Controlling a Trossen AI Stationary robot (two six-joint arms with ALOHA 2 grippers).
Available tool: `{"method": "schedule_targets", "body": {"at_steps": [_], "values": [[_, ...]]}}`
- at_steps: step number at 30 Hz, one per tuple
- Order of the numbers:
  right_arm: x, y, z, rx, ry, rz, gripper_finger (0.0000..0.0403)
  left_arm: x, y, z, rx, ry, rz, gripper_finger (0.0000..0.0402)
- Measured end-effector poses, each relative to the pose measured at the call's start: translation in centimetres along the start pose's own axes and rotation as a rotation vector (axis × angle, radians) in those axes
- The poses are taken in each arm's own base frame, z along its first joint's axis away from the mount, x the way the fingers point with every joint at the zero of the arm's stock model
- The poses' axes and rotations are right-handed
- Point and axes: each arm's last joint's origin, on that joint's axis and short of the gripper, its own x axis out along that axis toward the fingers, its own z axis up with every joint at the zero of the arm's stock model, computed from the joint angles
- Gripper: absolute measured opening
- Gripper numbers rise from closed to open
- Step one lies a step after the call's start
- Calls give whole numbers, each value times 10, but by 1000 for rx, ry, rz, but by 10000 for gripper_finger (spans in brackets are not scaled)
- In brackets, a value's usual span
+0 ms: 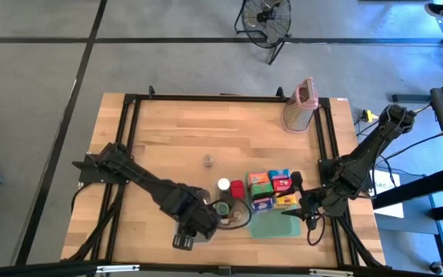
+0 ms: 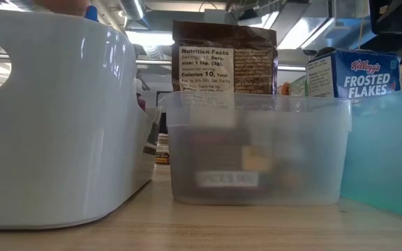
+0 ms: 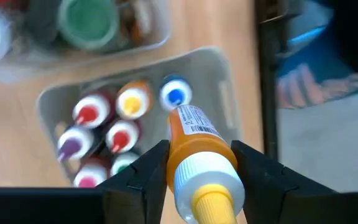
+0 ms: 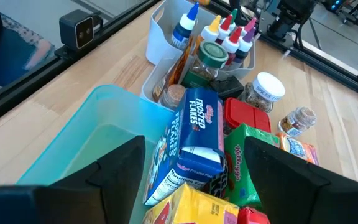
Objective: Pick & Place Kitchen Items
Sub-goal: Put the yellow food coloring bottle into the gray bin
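Orange plastic fills the gap between the left gripper's (image 3: 194, 171) two dark fingers (image 3: 145, 171): they are closed on a small orange squeeze bottle with a white collar and yellow nozzle (image 3: 197, 155), held just above the white plastic caddy (image 3: 219, 81). Inside that caddy stand more little squeeze bottles with red, yellow, blue and purple caps (image 3: 110, 121). Beside the caddy sits a clear plastic tub (image 2: 257, 150) holding a green-lidded jar (image 3: 92, 22). Farther from the caddy, past the tub, the right gripper (image 4: 194, 168) hangs with its fingers spread wide and holding nothing, over a blue Frosted Flakes carton (image 4: 194, 134) that stands at the edge of a translucent teal tray (image 4: 95, 140), next to red, green and yellow cartons (image 1: 271, 188) and a white-capped spice jar (image 4: 266, 90).
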Motion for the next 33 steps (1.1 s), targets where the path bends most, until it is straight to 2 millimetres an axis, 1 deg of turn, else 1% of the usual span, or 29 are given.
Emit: {"method": "schedule_targets", "body": {"at_steps": [5,8,12,18,22,28,33], "values": [[2,-3,2,18,-12,-16,275,16,-8,-9,-67,46,57,157],[3,-5,3,31,-20,-24,275,22,-11,-13,-71,67,68,161],[3,-6,5,43,-35,-25,275,34,-10,-18,-76,105,94,155],[3,-5,5,50,-39,-16,275,42,-7,-19,-73,107,131,154],[3,-5,5,50,-39,9,275,50,-6,-21,-75,123,127,159],[3,-5,5,49,-39,10,275,61,-4,-21,-53,119,121,152],[3,-5,5,48,-39,10,275,72,1,-20,-47,120,117,160]]}}
